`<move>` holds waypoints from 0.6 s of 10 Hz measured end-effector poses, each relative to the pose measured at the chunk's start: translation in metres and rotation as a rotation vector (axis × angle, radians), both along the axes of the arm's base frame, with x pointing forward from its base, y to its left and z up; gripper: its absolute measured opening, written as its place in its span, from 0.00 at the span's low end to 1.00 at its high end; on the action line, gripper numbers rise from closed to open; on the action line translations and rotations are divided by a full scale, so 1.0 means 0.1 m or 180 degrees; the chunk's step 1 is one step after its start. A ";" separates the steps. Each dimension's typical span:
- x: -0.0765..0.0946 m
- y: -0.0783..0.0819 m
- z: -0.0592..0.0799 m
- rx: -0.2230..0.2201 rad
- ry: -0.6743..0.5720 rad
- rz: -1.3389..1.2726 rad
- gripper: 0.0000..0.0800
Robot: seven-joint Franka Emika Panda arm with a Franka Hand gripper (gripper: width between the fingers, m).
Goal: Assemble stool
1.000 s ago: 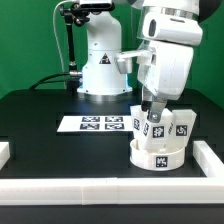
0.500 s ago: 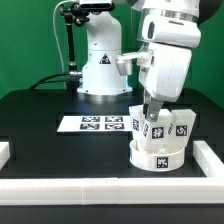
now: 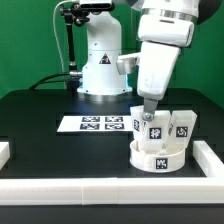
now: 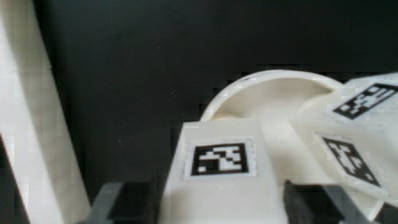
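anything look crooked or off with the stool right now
Nothing is plainly damaged or spilled. The stool sits seat-down with its legs up; they lean slightly outward instead of standing parallel, though that may be by design. The gripper is at one leg.

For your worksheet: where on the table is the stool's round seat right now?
In the exterior view, the round seat lies at the table's front right, in the corner formed by the white border rails, right of the marker board, with its legs standing on it under the gripper.
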State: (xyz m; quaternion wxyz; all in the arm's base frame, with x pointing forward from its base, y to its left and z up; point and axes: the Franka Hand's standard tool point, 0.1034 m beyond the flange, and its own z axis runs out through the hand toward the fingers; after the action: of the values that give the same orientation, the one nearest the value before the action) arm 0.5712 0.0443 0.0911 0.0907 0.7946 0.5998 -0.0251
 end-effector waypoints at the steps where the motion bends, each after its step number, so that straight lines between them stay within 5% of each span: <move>1: 0.00 0.00 0.00 0.0011 -0.0029 -0.0162 0.42; 6: 0.00 0.00 0.00 0.0099 -0.0241 -0.1374 0.42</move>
State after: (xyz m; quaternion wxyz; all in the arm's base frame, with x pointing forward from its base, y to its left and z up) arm 0.5711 0.0445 0.0909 0.0934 0.9062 0.4123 -0.0047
